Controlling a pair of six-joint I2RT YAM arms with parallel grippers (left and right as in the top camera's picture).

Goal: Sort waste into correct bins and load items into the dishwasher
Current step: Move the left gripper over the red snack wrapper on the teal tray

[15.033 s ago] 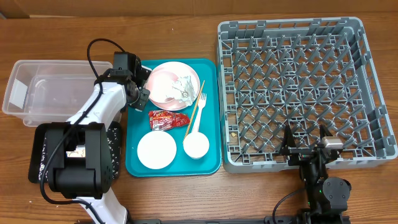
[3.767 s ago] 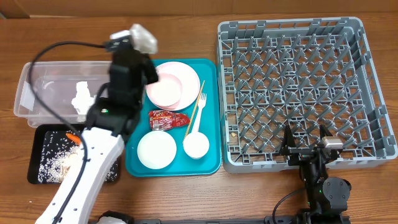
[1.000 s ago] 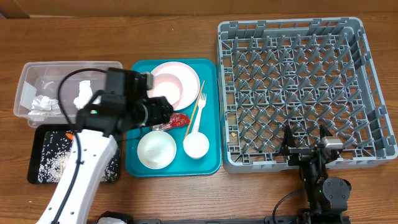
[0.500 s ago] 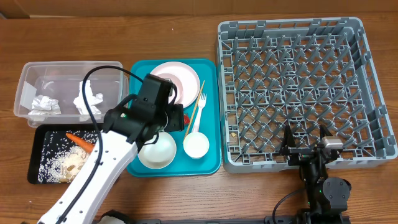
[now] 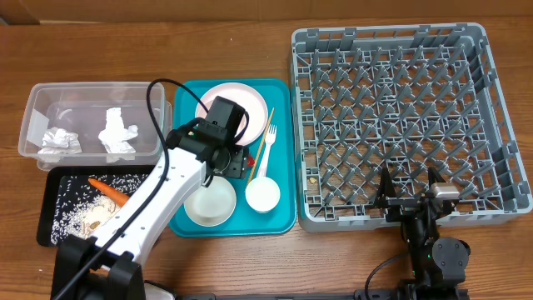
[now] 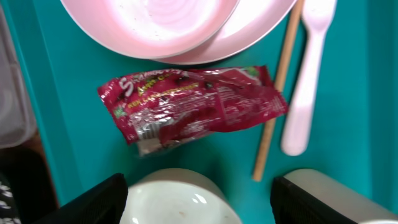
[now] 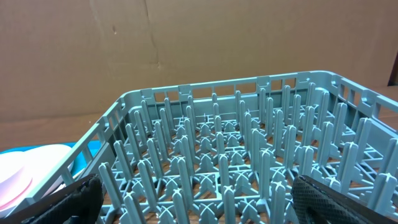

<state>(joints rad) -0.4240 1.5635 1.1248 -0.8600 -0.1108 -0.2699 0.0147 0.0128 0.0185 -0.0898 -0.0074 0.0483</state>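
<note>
Left hand (image 6: 199, 186): fingers spread wide apart, holding nothing; it hangs over the teal tray (image 5: 283, 218), above the wrapper and the bowl's rim.
Right hand (image 5: 408, 187): fingers apart, empty, at the lower edge of the dish rack (image 5: 400, 50).
Wrapper (image 6: 193, 109): one, red and shiny, flat on the teal tray just below the plate; its right end touches the chopstick.
Napkins: two crumpled white ones (image 5: 58, 140) (image 5: 117, 137) inside the clear tub (image 5: 92, 90), upper left.
Black tray (image 5: 50, 179): lower left, holding one carrot (image 5: 107, 187) and scattered rice crumbs (image 5: 79, 218).
Plate (image 6: 261, 25): one, pale pink, at the top of the teal tray, a pink-tinted bowl (image 6: 149, 18) resting on it.
White bowl (image 5: 210, 202): one, lower left of the teal tray.
Cup (image 5: 262, 194): one, just right of that bowl.
Fork (image 6: 308, 81): one, beside the chopstick (image 6: 278, 93), also one.
In the way: overhead, the left arm (image 5: 166, 196) covers most of the wrapper and part of the plate.
Dish rack: pegs bare of dishes on the wooden surface (image 5: 250, 42).
</note>
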